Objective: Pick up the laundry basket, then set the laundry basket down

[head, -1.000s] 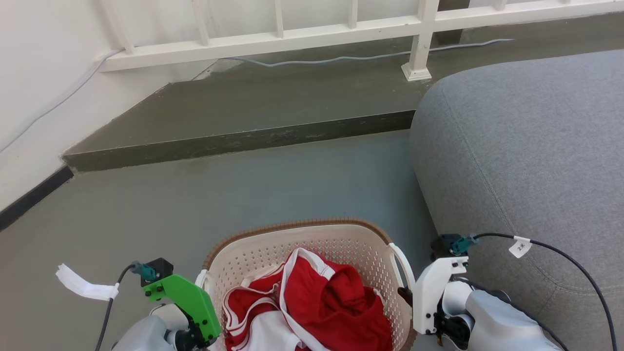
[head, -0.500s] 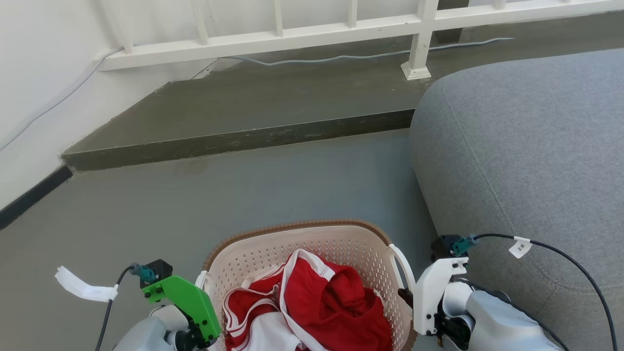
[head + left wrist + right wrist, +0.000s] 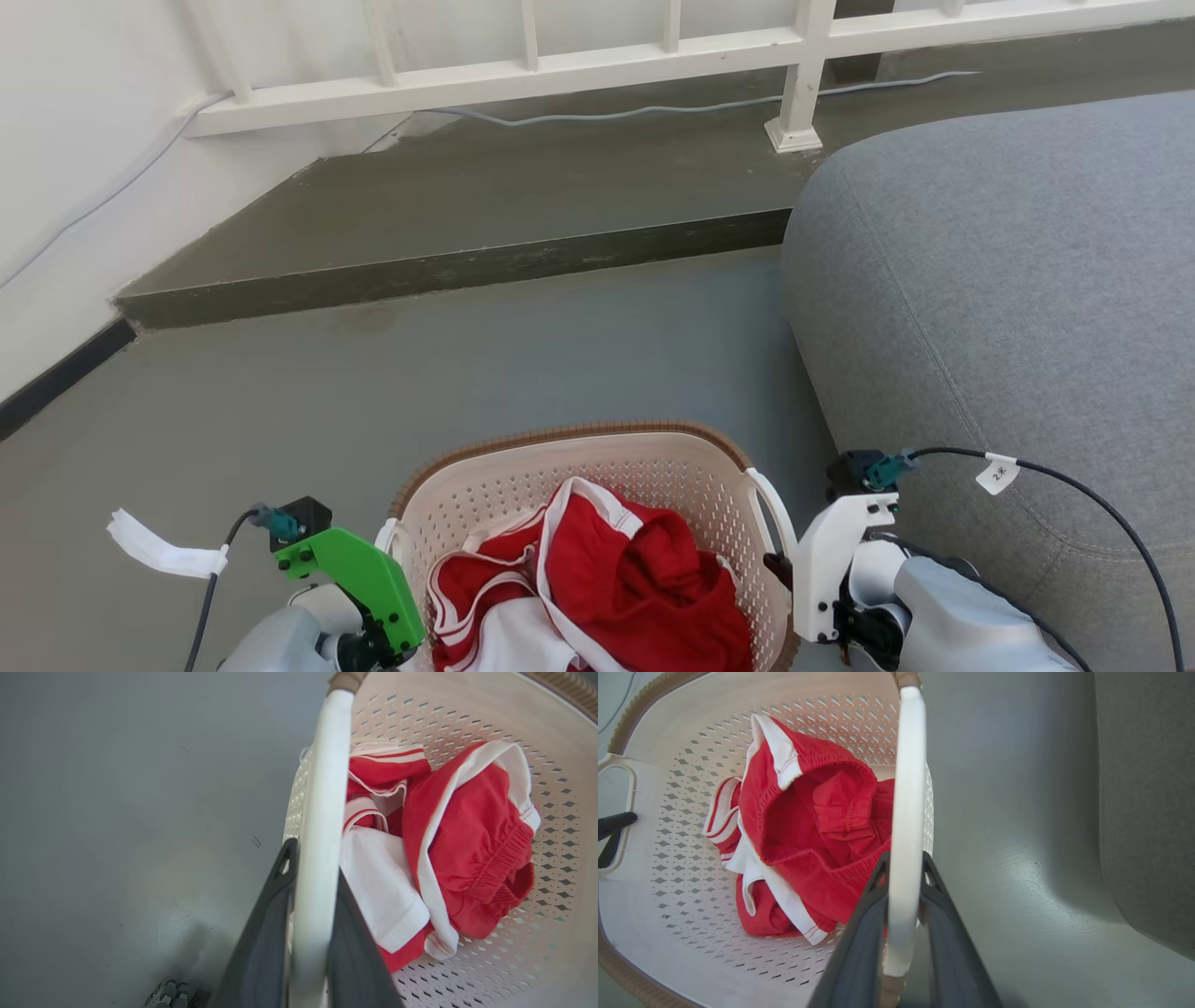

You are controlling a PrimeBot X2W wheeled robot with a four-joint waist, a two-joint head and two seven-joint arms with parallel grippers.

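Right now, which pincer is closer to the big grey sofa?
Right. The right pincer grips the laundry basket by the handle next to the grey sofa; the left pincer grips the opposite handle, farther away.

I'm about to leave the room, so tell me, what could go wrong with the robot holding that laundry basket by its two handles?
The left gripper and right gripper each pinch just a thin, smooth loop handle of the laundry basket; uneven arm motion could tilt it or let a handle slip.
A tilt might spill the red and white clothes.
The grey sofa sits close beside the right arm and could be brushed.
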